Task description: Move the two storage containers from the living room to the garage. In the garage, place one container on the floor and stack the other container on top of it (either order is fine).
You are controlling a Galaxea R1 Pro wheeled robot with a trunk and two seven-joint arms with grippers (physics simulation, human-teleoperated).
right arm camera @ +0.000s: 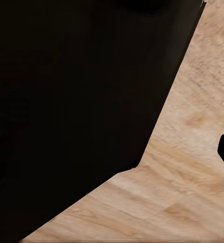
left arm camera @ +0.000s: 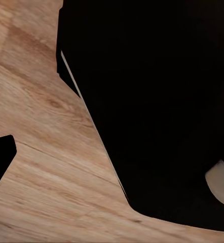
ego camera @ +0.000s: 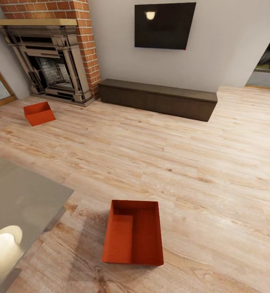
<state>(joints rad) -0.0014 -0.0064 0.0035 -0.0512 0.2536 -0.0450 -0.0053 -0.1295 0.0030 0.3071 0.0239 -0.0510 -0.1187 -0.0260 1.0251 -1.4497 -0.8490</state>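
Far left, one bin (ego camera: 38, 113) sits upright on the wood floor (ego camera: 216, 162) near the fireplace (ego camera: 55, 65); near left, a glossy grey bench (ego camera: 16, 195) corner; the second bin (ego camera: 133, 232) sits upright on the floor near centre, empty; far, a long dark cabinet (ego camera: 159, 97) stands under the TV (ego camera: 164, 25); each wrist view has dark shapes over floor planks, so whether either pincer is open I cannot tell.

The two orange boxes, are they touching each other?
Apart. The head view shows one storage container close by on the wood floor and the other storage container far off near the fireplace.
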